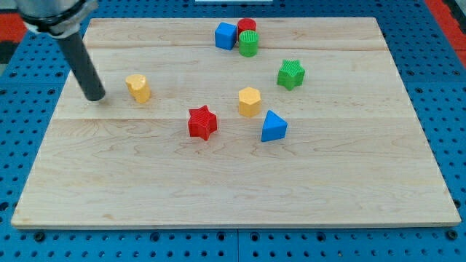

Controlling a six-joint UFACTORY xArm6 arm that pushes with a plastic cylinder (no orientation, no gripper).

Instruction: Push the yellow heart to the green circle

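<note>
The yellow heart [137,87] sits upright on the worktop [218,182] toward the view's left, well apart from its target. The green circle [248,44], a ribbed cylinder, stands upright near the view's top, centre-right.

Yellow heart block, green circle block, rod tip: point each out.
yellow heart block [137,87], camera view, on its top face.
green circle block [248,44], camera view, middle of its ribbed side.
my tip [96,97], camera view, rod's very end, left of the heart.
</note>
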